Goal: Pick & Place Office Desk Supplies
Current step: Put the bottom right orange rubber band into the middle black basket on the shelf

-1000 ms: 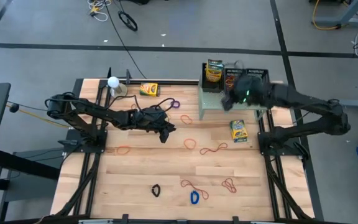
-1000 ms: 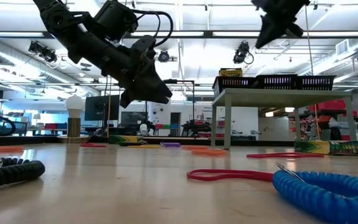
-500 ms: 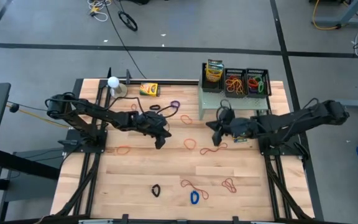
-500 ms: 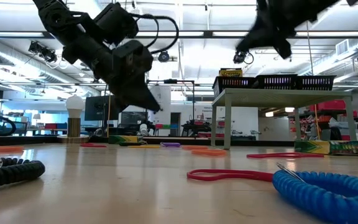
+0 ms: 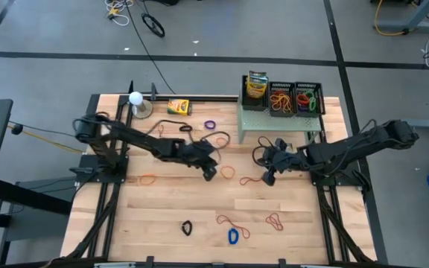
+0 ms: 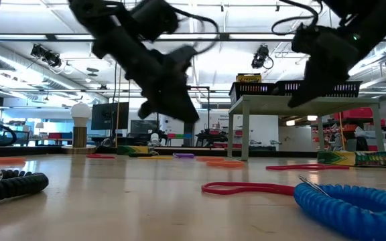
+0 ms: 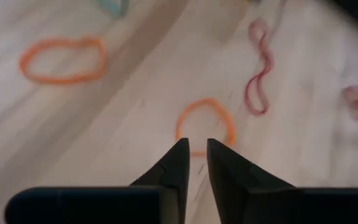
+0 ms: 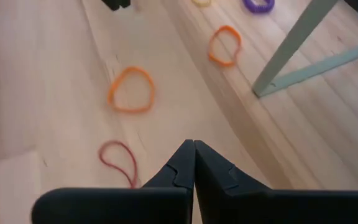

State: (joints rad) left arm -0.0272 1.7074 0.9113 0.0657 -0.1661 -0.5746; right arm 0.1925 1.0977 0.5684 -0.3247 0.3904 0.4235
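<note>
Now, your left gripper (image 7: 193, 149): fingers slightly parted, empty, orange band (image 7: 204, 122) just ahead.
Your right gripper (image 8: 194, 151): closed, empty, red band (image 8: 118, 158) just beside.

A grey concrete floor (image 5: 222, 30) crossed by dark lines surrounds the pale wooden plank table (image 5: 162, 208); loose cables (image 5: 151, 22) trail across it. Long ceiling light strips (image 6: 246, 50) brighten the open workshop hall; desks and screens stand far behind.
</note>
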